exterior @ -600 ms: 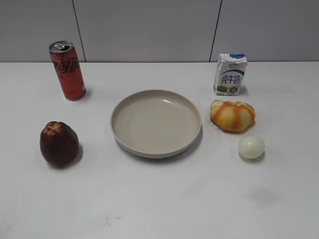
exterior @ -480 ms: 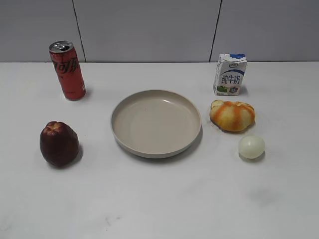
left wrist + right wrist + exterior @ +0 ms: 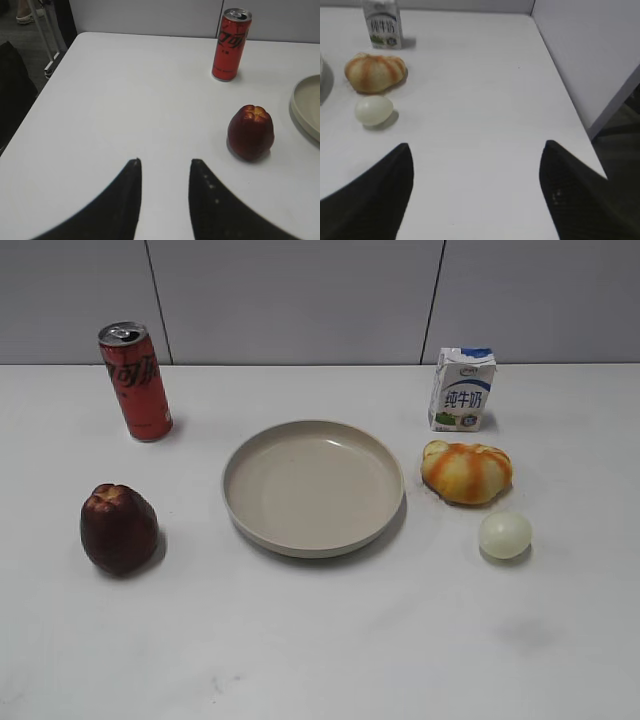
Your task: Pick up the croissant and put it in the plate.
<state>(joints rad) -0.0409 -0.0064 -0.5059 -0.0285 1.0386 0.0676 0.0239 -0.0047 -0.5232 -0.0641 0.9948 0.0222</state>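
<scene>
The croissant (image 3: 467, 472), puffy with golden and orange-brown stripes, lies on the white table just right of the beige plate (image 3: 313, 486). It also shows in the right wrist view (image 3: 375, 73), far up and left of my right gripper (image 3: 477, 150), which is open wide and empty above bare table. My left gripper (image 3: 164, 162) is open and empty over the table's left part; the plate's rim (image 3: 306, 107) shows at the right edge of that view. Neither gripper appears in the exterior view.
A red soda can (image 3: 135, 381) stands back left. A dark red apple-like fruit (image 3: 119, 528) sits left of the plate. A milk carton (image 3: 462, 389) stands behind the croissant. A pale ball (image 3: 505, 535) lies just in front of it. The table's right edge (image 3: 565, 95) is near.
</scene>
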